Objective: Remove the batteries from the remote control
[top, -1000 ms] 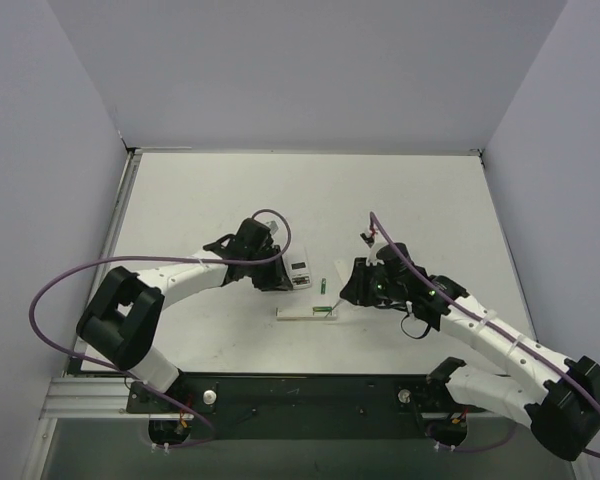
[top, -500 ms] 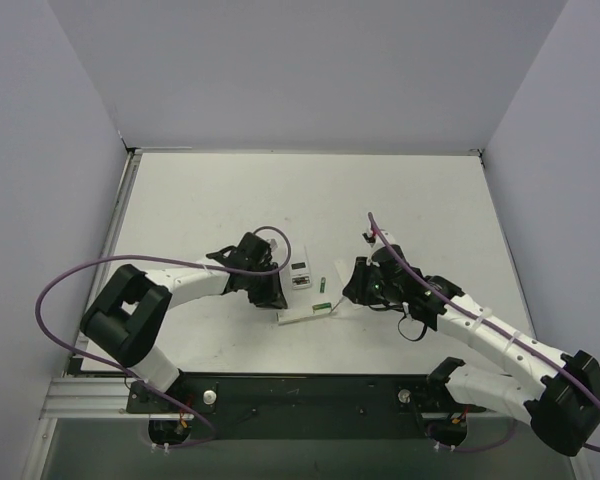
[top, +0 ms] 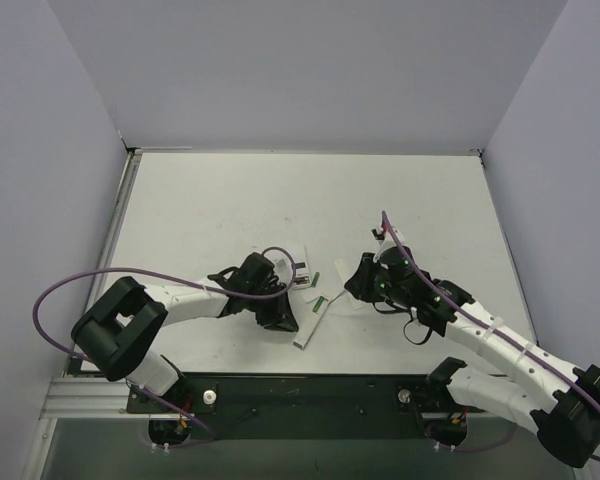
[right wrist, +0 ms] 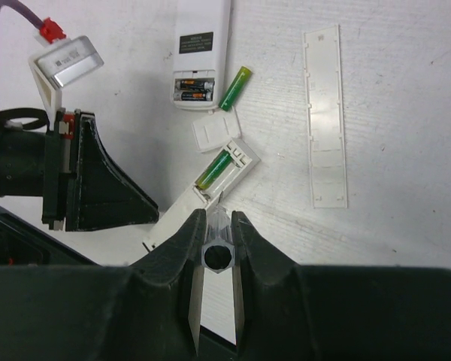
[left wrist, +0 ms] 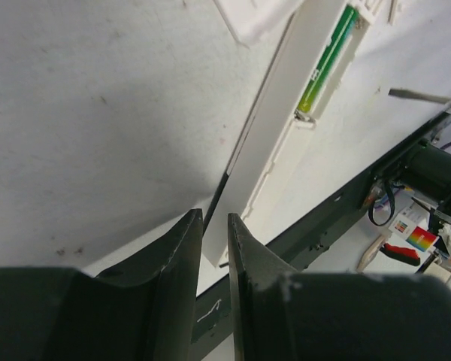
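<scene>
The long white remote (top: 308,325) lies slanted with its back open, one green battery (right wrist: 213,169) in its compartment. A second green battery (right wrist: 234,88) lies loose on the table. A small remote (right wrist: 199,53) holds dark batteries (right wrist: 194,90) in its open bay. My right gripper (right wrist: 218,214) is shut on a clear-handled screwdriver (right wrist: 218,254), whose tip is in the air, clear of the long remote. My left gripper (left wrist: 214,218) is slightly open, fingertips at the long remote's (left wrist: 278,135) near end.
A small white cover (right wrist: 216,131) lies between the two remotes. A long white cover (right wrist: 325,116) lies to the right. The black base rail (top: 300,392) runs along the near table edge, just beyond the long remote's end.
My left gripper moved toward the near edge, and the long remote swung from lying crosswise to slanting toward the rail. My right gripper shifted slightly with the screwdriver.
</scene>
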Available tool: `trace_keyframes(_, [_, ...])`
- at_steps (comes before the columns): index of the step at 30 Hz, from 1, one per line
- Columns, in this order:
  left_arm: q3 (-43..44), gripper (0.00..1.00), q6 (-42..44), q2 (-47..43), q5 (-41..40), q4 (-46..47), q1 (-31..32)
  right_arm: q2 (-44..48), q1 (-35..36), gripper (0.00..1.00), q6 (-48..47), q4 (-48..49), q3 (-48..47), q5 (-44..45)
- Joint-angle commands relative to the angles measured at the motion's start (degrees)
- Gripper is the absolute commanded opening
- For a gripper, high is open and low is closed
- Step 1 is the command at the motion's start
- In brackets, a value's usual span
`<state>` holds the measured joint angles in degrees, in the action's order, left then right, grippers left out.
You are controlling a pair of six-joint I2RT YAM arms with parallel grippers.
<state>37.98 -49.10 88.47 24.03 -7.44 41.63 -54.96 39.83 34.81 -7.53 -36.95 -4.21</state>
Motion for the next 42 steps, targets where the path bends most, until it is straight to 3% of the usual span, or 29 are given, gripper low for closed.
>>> trace_keyframes(1, [-2.2, 0.31, -4.07, -3.56, 2.42, 8.39, 1.35, 2.05, 0.16, 0.0, 1.14, 3.74, 1.26, 0.52])
trace_keyframes(5, [-0.37, 0.31, -2.68, -4.09, 0.59, 7.53, 0.83, 2.49, 0.07, 0.0, 2.1, 8.74, 3.02, -1.33])
trace_keyframes(7, [2.69, 0.31, -1.09, -4.0, -1.35, 2.88, 0.39, 2.4, 0.24, 0.0, 2.72, 10.95, 4.07, -1.42])
trace_keyframes(17, [12.12, 0.3, 3.75, 3.63, -4.61, -0.65, -0.85, 2.75, 0.33, 0.0, 2.81, 14.38, 8.56, 1.66])
trace_keyframes(42, [9.4, 0.29, 0.85, 9.97, 0.93, 9.99, 1.53, 7.23, 0.33, 0.0, 4.39, 17.9, 12.96, 2.63])
